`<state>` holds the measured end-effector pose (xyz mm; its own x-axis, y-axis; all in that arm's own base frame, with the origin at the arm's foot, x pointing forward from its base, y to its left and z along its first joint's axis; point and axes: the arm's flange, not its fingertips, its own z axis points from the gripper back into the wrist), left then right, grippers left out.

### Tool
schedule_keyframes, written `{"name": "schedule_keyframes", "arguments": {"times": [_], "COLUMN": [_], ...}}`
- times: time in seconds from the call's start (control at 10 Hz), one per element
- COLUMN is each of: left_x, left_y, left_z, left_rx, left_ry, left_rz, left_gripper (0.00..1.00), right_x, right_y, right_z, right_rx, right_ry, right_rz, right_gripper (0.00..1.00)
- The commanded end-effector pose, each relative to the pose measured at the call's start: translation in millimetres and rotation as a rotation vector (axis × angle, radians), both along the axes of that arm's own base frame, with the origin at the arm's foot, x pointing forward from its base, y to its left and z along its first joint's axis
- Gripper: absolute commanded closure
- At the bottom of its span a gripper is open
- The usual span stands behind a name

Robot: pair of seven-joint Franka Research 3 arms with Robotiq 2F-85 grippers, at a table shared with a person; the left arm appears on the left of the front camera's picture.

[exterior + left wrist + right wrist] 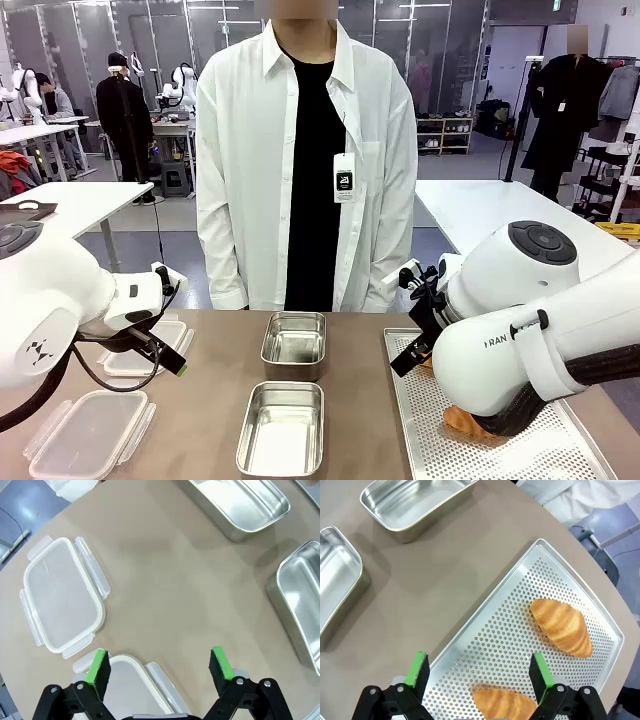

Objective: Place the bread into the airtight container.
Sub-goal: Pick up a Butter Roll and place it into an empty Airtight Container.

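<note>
right gripper (479,666): jaws spread wide, grasping nothing, hovering over the perforated tray (495,630).
directly below it: the near croissant (504,703) lies between the lines of the two fingers, untouched as far as i can tell.
just beyond it: the far croissant (563,626) lies ahead and toward the right finger's side, on the same tray, apart from the near one.
farther out: two steel containers, one ahead (415,502) and one off the left finger's side (337,575), both bare inside and well apart from the bread.
left gripper (159,662): released too, holding nothing, above a plastic lid (131,682); a second lid (62,596) lies ahead of it, apart.
done: nothing that shows; no bread is lifted, no container is filled, and the lids lie off.
left: by my reading, grasp a croissant, carry it to a container and set it inside; a lid may follow.
stage: i judge this the approach to the first pick.
cut off: the near croissant runs out of the bottom edge of the right wrist view; the plastic lid sits partly behind the left gripper's fingers.
hidden: in the front view the right arm covers most of the tray, with an orange sliver of bread peeking from beneath it.
hard to tell: how high the right gripper hangs above the near croissant, and which container is meant.
</note>
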<state>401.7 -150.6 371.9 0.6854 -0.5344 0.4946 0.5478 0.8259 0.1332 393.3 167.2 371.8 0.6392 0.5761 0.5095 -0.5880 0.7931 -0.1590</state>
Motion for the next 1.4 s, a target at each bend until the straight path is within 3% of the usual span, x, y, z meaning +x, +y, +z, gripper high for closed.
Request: {"name": "schedule_keyframes", "arguments": {"times": [0.0,0.9,1.1,1.3], "left_x": [0,0,11,14], "left_y": [0,0,1,24], "left_z": [0,0,62,155], "left_rx": [0.0,0.0,-0.041,-0.103], "left_ry": [0.0,0.0,0.022,0.056], "left_rz": [0.0,-0.001,-0.026,-0.052], "left_gripper": [0.0,0.0,0.0,0.0], "right_x": [0,0,5,4], "right_y": [0,0,-6,-39], "right_z": [0,0,76,167], "right_rx": [0.0,-0.002,0.039,0.078], "right_ry": [0.0,-0.001,-0.026,0.023], "right_rz": [0.0,0.003,0.029,0.016], "right_gripper": [0.0,0.0,0.0,0.0]}}
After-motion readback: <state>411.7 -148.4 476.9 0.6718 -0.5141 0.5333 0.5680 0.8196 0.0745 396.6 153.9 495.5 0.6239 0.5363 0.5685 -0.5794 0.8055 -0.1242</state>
